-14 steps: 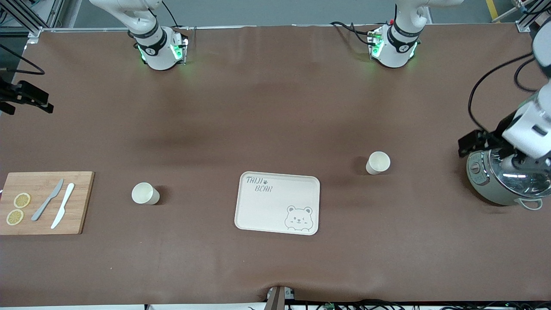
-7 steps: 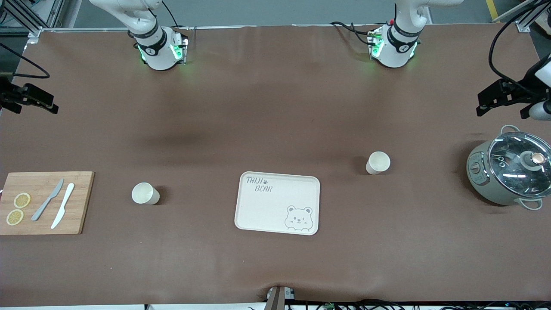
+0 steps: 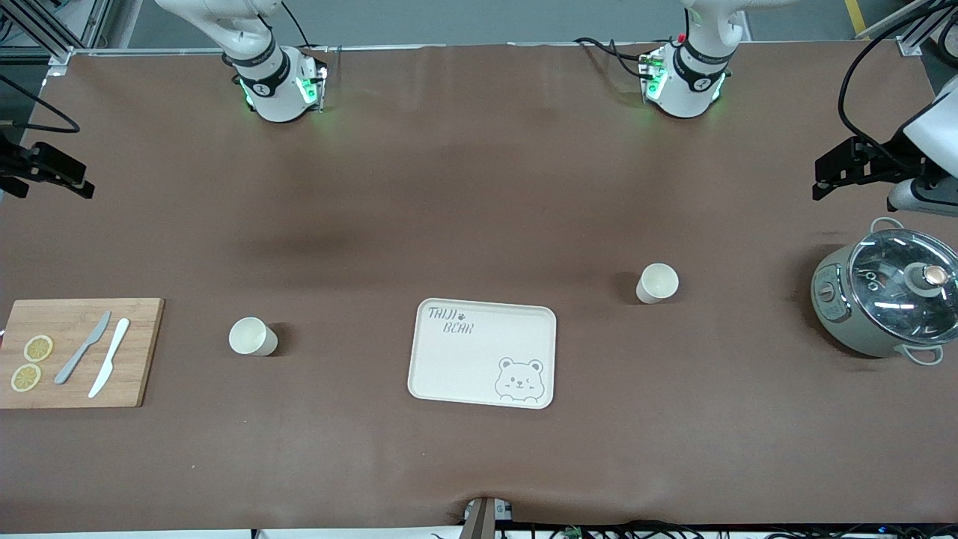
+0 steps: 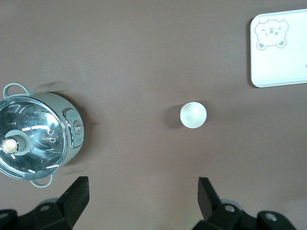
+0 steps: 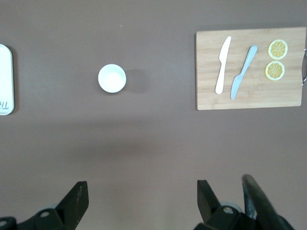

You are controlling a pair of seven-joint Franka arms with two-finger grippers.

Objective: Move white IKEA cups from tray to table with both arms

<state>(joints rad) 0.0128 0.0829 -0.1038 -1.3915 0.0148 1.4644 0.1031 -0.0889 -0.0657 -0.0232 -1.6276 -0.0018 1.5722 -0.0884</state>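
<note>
So the right gripper (image 5: 141, 203) hangs high over bare cloth, way out from the tray (image 3: 479, 363) at the right arm's end of the table (image 3: 479, 187). Its jaws are spread wide with nothing in them. Out that same way from the tray there's a cutting board (image 3: 142, 352) with two knives (image 3: 82, 348) and lemon slices (image 3: 38, 348).

One cup (image 3: 253, 336) stands upright on the cloth between that board and the tray, well clear of both. The tray itself is bare, just the bear print. The other cup (image 3: 657, 283) is off the tray's other end, toward the left arm's side and a touch farther from the front camera than the tray. It's upright too.

Further out from the tray that way is a pot (image 3: 883, 299) with a glass lid. The left gripper (image 4: 141, 199) hangs over the cloth just beside it, also wide open and empty.

Honestly the job looks done to me, so the risk is all in what the arms do from here:

- These cups are light and have no handles. If either arm sweeps low toward the tray, a finger or a dangling cable could tip one over or send it rolling.
- The left arm is close to the pot. Drop or swing carelessly and it could clip the lid knob.
- A stray re-grab could put a cup back where it shouldn't be.
</note>
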